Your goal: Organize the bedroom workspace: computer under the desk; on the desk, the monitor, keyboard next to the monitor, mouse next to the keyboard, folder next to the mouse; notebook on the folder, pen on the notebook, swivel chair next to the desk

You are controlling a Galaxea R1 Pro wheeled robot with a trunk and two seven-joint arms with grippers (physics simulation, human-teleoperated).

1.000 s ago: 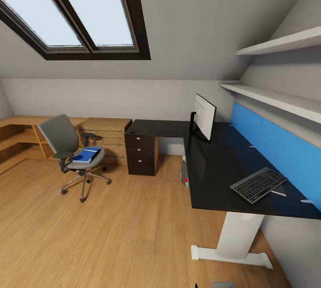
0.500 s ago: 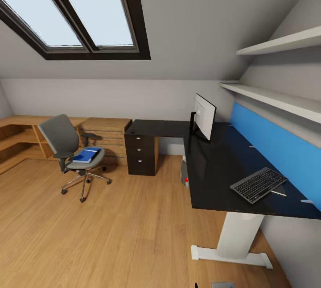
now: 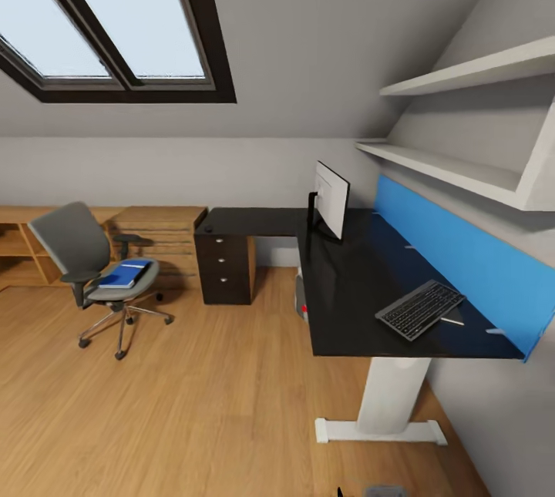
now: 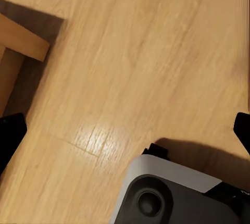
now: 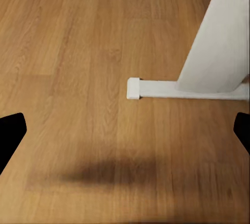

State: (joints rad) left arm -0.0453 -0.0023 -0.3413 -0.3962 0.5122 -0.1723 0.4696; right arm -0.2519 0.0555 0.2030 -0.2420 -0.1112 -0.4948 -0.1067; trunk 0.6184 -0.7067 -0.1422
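Observation:
The desk [image 3: 347, 281] runs along the right wall with the monitor [image 3: 331, 200] upright on it. The keyboard [image 3: 418, 309] lies nearer the desk's near end, with the thin pen [image 3: 452, 320] beside it. A small dark object, perhaps the mouse [image 3: 206, 229], sits on the far desk corner. The computer [image 3: 301, 303] stands under the desk. The swivel chair [image 3: 85, 258] stands well left of the desk, with the blue folder [image 3: 123, 273] on its seat. I cannot make out the notebook. My left gripper [image 4: 125, 130] and right gripper [image 5: 125, 130] are both open over the floor, holding nothing.
A black drawer unit [image 3: 223, 266] and a wooden dresser [image 3: 158, 239] stand between chair and desk. The desk's white leg [image 5: 213, 52] and foot [image 5: 182, 89] are close to my right gripper. My grey base [image 4: 172, 193] and a wooden furniture corner [image 4: 21, 41] lie under the left gripper.
The whole head picture has shifted left, so the camera has turned right. The chair, desk and things on them have not moved.

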